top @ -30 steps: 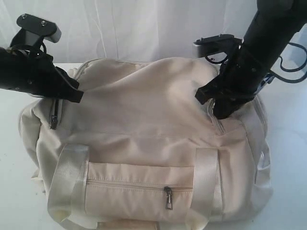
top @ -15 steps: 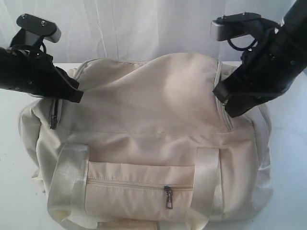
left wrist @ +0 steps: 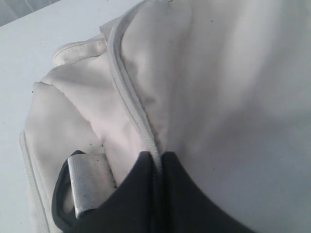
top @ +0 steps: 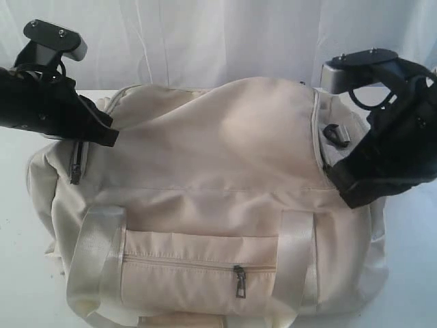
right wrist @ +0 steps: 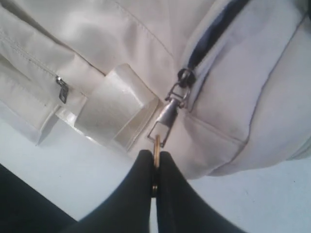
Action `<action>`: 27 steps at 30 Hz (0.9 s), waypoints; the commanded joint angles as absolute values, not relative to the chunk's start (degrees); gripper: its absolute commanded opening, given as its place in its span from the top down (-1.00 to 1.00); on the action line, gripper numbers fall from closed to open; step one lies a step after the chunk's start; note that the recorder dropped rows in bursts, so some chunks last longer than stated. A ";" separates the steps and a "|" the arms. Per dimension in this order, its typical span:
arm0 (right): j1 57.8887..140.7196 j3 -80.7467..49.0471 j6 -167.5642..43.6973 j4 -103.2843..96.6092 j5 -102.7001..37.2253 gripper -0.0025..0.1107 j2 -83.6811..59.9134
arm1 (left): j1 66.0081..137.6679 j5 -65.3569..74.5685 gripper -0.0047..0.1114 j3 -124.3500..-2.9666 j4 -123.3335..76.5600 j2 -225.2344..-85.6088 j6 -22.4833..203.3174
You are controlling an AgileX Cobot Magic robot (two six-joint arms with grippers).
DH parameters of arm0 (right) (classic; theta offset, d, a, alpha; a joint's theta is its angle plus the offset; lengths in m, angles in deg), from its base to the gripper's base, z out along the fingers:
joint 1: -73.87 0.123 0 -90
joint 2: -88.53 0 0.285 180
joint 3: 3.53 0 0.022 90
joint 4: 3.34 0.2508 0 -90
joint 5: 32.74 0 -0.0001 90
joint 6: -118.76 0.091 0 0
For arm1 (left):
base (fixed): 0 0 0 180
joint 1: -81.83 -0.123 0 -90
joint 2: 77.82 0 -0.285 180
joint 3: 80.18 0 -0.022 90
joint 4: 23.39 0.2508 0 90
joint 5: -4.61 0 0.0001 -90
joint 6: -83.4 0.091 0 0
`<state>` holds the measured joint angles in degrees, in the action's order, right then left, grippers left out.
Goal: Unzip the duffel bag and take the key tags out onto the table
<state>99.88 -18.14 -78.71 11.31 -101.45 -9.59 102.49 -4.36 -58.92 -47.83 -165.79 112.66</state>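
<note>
White cloth [top: 205, 34] hangs at the back, and a broad white surface [top: 17, 225] carries the large cream fabric duffel bag [top: 218, 164]. The bag fills the middle of the exterior view, its front pocket turned to 6 o'clock. That pocket's zipper [top: 198, 265] is closed, and its small metal pull [top: 240, 281] hangs between two pale webbing straps [top: 95, 253].

My left claw [top: 108, 135] sits at the bag's 10 o'clock end. Its black fingers [left wrist: 136, 189] are pressed together on the cream zipper seam [left wrist: 131, 104], pinching the fabric there. A dull metal tab [left wrist: 85, 182] with a dark loop lies just beside them; I cannot tell what it belongs to.

My right claw [top: 345, 191] is at the bag's 3 o'clock end, low against the side. In the right wrist view its fingers [right wrist: 138, 189] are clamped tight on a thin brass-coloured ring [right wrist: 156, 145]. The ring hangs from the silver metal zipper pull [right wrist: 167, 114] of the main zipper, and pull and ring lie in one straight line from the slider [right wrist: 184, 76] to my fingertips. Past the slider the zipper stands parted, and dark lining [right wrist: 214, 34] shows in the gap. One webbing strap lies just beside the pull.
</note>
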 commanded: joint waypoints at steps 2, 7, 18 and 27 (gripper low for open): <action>100.15 -21.67 -79.07 9.48 -102.70 0.96 -10.54 | 102.57 -5.61 0.92 -59.07 -48.39 -165.04 112.66; 100.15 -24.21 -79.07 7.81 -102.70 0.96 -10.54 | 102.57 -5.61 0.92 -59.07 -48.39 -165.04 112.66; 100.15 -24.87 -79.29 7.19 -100.57 0.77 -10.54 | 102.57 -5.49 0.92 -59.07 -48.39 -164.93 112.66; 100.15 -22.40 -79.18 6.96 -100.97 0.09 -10.54 | 102.57 -14.28 0.29 -63.31 -48.39 -164.93 112.66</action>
